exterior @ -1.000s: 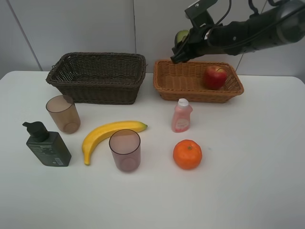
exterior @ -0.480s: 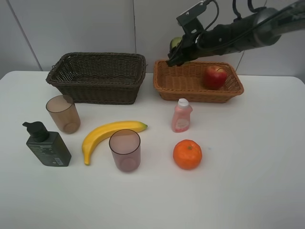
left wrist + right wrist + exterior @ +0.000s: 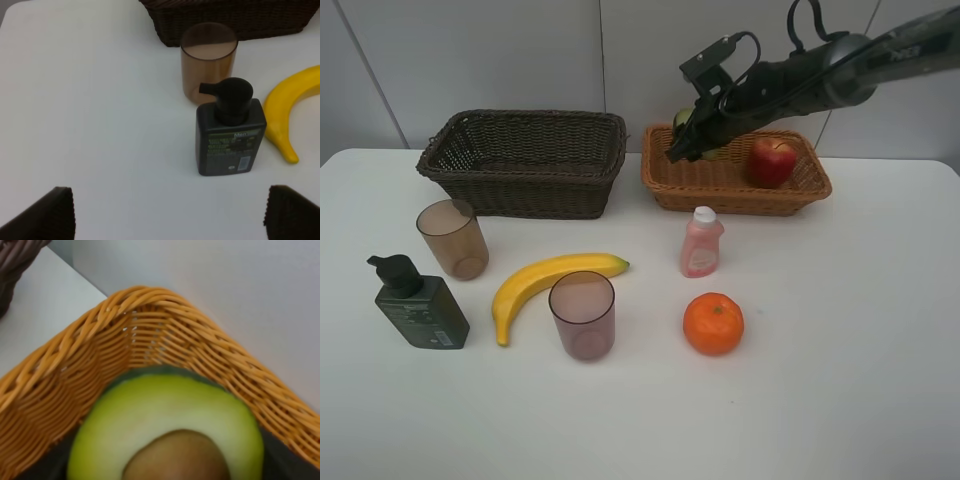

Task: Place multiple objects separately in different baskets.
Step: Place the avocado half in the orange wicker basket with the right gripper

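Right tool [image 3: 678, 148], part-closed on the halved avocado [image 3: 165, 420], should sink low inside the light basket [image 3: 735, 195] (red apple [image 3: 772, 162] sits toward its other end) before letting go; left tool [image 3: 175, 212] gapes wide, empty

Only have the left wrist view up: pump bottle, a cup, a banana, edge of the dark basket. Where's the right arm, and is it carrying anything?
Observer: The right gripper hangs over the light basket, at the end nearer the dark basket. It holds an avocado half, cut face toward its wrist camera, just above that corner.
Operator: Anything in that basket already?
Observer: Yes, a red apple, lying toward the opposite end from the gripper.
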Controlling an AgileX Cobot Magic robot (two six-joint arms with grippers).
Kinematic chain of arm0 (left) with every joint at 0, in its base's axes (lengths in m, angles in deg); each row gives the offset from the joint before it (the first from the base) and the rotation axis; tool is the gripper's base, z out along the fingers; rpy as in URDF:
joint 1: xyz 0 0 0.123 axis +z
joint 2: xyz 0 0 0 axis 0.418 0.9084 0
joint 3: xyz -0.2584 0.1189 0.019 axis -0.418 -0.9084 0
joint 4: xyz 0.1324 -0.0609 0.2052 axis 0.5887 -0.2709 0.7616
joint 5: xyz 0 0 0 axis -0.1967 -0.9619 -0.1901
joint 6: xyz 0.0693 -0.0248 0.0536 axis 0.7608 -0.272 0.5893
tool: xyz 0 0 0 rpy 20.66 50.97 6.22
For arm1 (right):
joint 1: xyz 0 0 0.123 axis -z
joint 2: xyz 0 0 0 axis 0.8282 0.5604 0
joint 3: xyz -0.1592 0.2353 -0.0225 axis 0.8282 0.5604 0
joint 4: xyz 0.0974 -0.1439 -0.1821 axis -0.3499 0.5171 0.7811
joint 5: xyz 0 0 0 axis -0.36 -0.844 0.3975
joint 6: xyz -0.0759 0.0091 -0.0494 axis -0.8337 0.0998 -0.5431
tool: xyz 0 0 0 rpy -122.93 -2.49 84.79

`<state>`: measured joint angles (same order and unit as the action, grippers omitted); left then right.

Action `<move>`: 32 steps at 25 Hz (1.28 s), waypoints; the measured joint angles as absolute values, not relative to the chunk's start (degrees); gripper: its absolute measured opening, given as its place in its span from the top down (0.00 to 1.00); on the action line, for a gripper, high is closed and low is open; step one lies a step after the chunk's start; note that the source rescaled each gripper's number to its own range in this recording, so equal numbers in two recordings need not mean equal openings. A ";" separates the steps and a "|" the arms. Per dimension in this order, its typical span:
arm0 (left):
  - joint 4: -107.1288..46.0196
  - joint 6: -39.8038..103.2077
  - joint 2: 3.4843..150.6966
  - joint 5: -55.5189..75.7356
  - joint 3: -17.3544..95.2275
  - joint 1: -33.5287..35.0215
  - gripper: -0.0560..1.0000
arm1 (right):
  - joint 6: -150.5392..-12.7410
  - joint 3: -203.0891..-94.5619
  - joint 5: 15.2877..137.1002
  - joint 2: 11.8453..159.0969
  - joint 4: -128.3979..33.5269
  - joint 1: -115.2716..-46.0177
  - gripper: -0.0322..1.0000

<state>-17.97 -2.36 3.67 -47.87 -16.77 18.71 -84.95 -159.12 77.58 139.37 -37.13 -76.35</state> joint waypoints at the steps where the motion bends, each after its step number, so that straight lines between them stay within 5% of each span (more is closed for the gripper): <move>1: -17.97 -2.36 3.67 -47.87 -16.77 18.71 0.00 | -84.95 -159.12 77.69 139.37 -37.13 -76.35 0.56; 11: -17.97 -2.36 3.67 -47.87 -16.77 18.71 0.00 | -84.95 -159.23 78.11 139.81 -37.54 -76.35 0.55; 15: -17.97 -2.36 3.67 -47.87 -16.77 18.71 0.00 | -84.95 -159.23 80.28 139.81 -37.63 -76.35 0.14; 18: -17.97 -2.36 3.67 -47.87 -16.77 18.71 0.00 | -84.95 -159.25 81.05 139.81 -37.78 -76.35 0.03; 32: -17.97 -2.36 3.67 -47.87 -16.77 18.71 0.00 | -84.89 -159.25 81.05 139.81 -37.78 -76.35 0.01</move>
